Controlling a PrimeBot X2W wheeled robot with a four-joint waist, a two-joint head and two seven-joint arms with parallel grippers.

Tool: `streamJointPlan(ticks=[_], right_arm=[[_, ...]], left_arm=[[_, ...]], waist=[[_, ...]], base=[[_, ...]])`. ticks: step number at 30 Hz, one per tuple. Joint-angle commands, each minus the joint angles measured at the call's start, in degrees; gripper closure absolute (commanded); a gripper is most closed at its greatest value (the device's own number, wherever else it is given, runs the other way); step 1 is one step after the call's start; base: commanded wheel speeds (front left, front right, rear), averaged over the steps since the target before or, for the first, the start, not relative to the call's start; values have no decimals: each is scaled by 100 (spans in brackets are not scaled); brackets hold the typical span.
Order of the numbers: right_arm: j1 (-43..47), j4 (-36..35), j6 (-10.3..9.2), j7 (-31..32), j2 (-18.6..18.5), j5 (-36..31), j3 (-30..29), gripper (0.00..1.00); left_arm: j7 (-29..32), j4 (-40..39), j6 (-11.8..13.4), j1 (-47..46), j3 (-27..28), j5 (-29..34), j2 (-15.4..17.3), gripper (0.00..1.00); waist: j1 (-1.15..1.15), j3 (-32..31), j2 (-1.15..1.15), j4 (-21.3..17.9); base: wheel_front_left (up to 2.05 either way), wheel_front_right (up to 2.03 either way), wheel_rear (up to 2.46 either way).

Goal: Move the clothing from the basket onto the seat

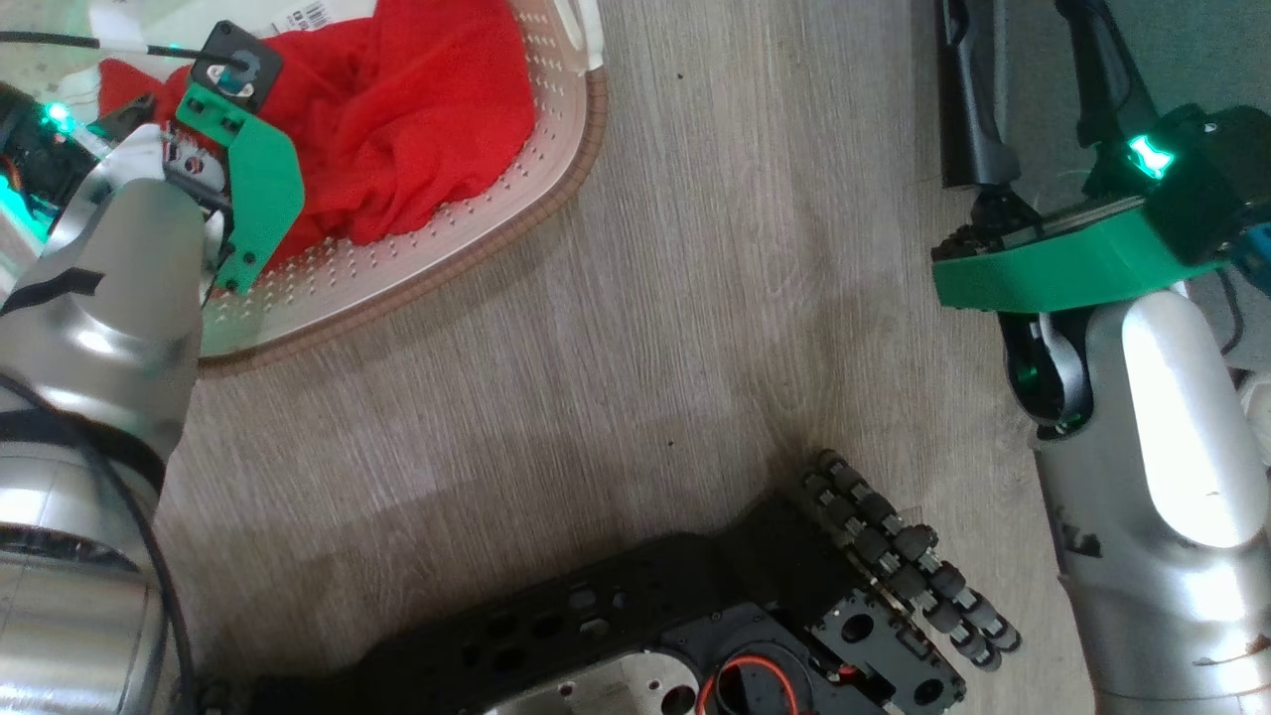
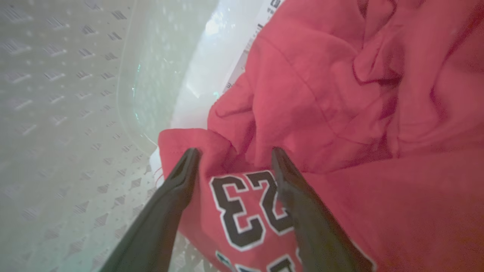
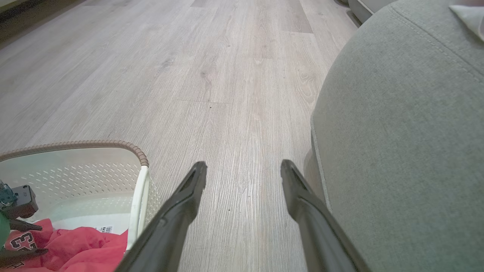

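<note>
Left wrist view showed the left pincer (image 2: 234,151), wide open and empty, inside the basket (image 2: 56,94) with a fold of the clothing (image 2: 340,113) between its fingers, so it was nearer than the open, empty right pincer (image 3: 244,164) outside the basket.

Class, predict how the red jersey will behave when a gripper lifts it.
Probably floppy: the red jersey lies in crumpled folds in the basket, so it should sag from the left gripper. Likely light, being thin cloth. It could slip, since the open fingers straddle just one fold.
</note>
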Motion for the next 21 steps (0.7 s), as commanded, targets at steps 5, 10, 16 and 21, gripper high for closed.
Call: streamJointPlan(ticks=[5,10,16,21], right_arm=[[215,-168,-2,-36,64,116,101,0],[192,-163,-2,-36,64,183,147,0],[196,-184,-2,-36,64,279,162,0],[200,-164,-2,-36,64,343,178,0]], left_arm=[[-41,56,45,35,1,-15,168,0],[32,169,-9,11,-75,-33,175,0],[224,260,-154,-43,-203,-25,192,0],[318,298,-291,-56,-298,-29,174,85]], waist=[[-1,-40,0,-14],[-1,-54,0,-54],[-1,62,0,-118],[-1,114,0,-156]], base=[[0,0,0],[0,0,0],[0,0,0],[0,0,0]])
